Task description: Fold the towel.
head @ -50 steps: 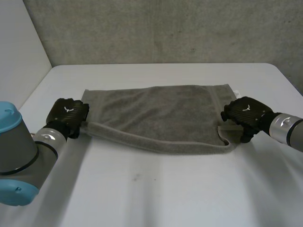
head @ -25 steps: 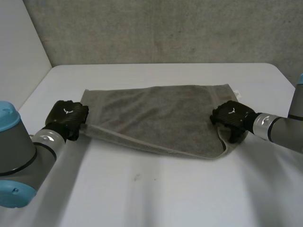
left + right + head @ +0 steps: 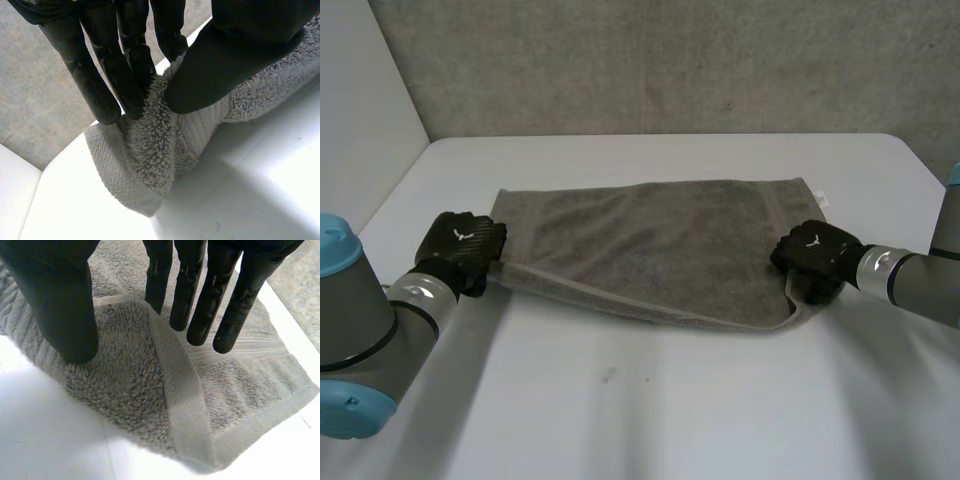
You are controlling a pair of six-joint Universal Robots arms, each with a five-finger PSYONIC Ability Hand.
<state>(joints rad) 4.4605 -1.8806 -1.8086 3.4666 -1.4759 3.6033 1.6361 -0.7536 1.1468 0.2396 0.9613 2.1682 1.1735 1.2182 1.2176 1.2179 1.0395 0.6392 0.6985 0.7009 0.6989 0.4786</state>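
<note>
Grey towel (image 3: 650,235) is spread on the table (image 3: 650,410) between the hands, its near left corner pinched between thumb and fingers by left hand (image 3: 467,247), right hand (image 3: 812,258) open at the near right corner. A white emblem is noted on each hand's back in head view; the left hand's pinch is confirmed in its wrist view; a small white tag (image 3: 821,198) is seen just beyond the right hand

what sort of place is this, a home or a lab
Probably a lab test bench: a white table, a plain grey wall, and the left hand pinching the towel and the right hand open at it.
</note>
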